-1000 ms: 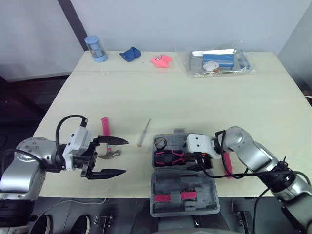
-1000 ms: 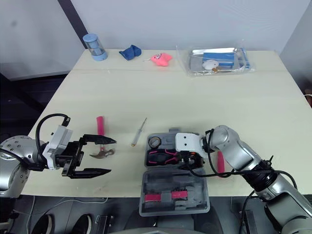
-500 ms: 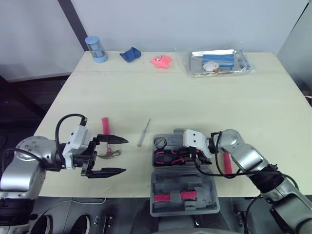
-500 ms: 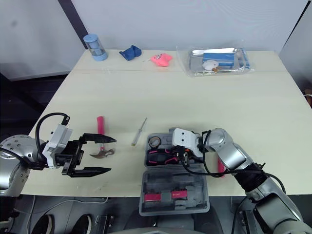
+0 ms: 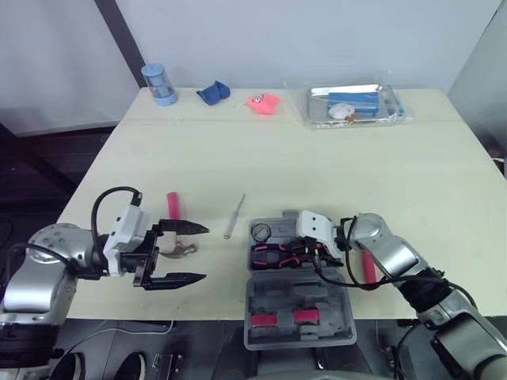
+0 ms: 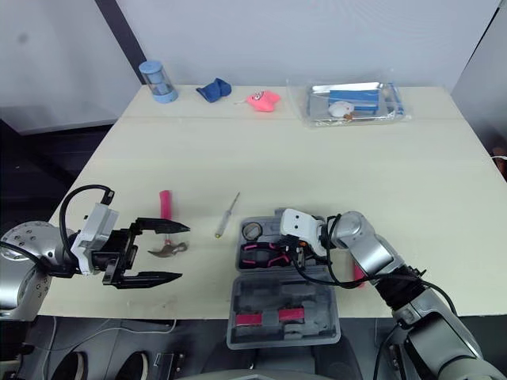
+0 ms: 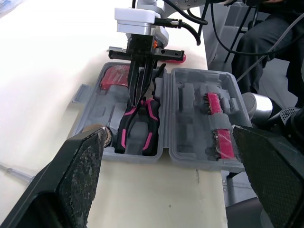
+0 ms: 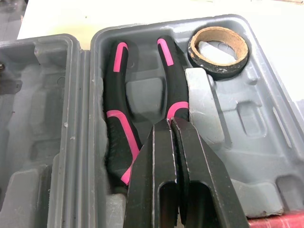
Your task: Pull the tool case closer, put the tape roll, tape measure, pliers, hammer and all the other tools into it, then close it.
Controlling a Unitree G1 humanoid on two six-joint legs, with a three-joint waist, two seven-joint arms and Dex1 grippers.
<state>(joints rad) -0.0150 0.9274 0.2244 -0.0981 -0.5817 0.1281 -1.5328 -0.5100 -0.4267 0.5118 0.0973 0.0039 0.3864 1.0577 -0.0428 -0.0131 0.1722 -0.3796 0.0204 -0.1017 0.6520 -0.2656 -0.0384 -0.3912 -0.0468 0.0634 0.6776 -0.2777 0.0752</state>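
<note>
A grey plastic tool case (image 5: 341, 301) lies open at the near edge of the pale wooden table (image 5: 317, 166), right of centre, its tray on the far side and its lid hanging towards the near edge with pink strips (image 5: 289, 319) clipped inside. In the tray lie black pliers with pink-striped handles (image 8: 118, 128), and in the far left corner of the tray sits a brown tape roll with a dark rim (image 8: 218, 51). The right gripper (image 8: 171, 121) points down into the tray with its two black fingers pressed together and nothing between them, the tips over the pliers where the handles meet; contact with the pliers cannot be made out. Just right of the case a pink-handled tool (image 5: 368, 265) lies on the table, partly hidden by the right arm. The left gripper (image 5: 206, 253) is at the near left of the table with its fingers spread wide apart and empty. A hammer with a pink handle and metal claw head (image 5: 171, 204) lies there, its head seen between the spread fingers and its handle pointing away. A thin screwdriver with a pale handle (image 5: 234, 215) lies between the hammer and the case. Along the far edge stand a blue cylinder (image 5: 161, 83), a blue cloth (image 5: 212, 92), a pink toy (image 5: 261, 101) and a clear plastic bag (image 5: 352, 103).
</note>
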